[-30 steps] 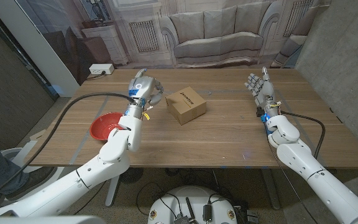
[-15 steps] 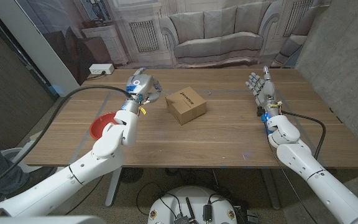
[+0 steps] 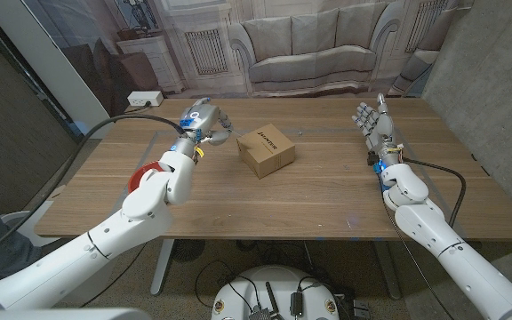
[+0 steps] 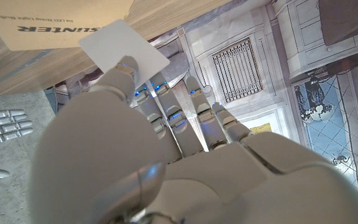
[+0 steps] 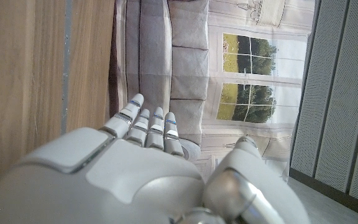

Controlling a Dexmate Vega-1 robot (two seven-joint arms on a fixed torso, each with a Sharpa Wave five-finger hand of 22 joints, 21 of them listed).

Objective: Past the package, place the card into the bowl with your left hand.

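My left hand [image 3: 204,120] hovers over the table's far left, just left of the brown cardboard package [image 3: 266,149]. It pinches a white card [image 4: 123,45] between thumb and fingers, and the card's free end points toward the package [image 4: 42,25]. The red bowl [image 3: 139,178] sits near the left edge of the table, closer to me than the hand and partly hidden by my left arm. My right hand [image 3: 373,124] stands at the far right with fingers up and apart, holding nothing.
A printed backdrop of a sofa hangs behind the wooden table [image 3: 327,196]. A white power strip [image 3: 143,98] lies on the far left corner. Black cables run along both arms.
My left forearm has swung to the left and now covers more of the bowl. The hand with the card has stayed in place. The right arm has not moved.
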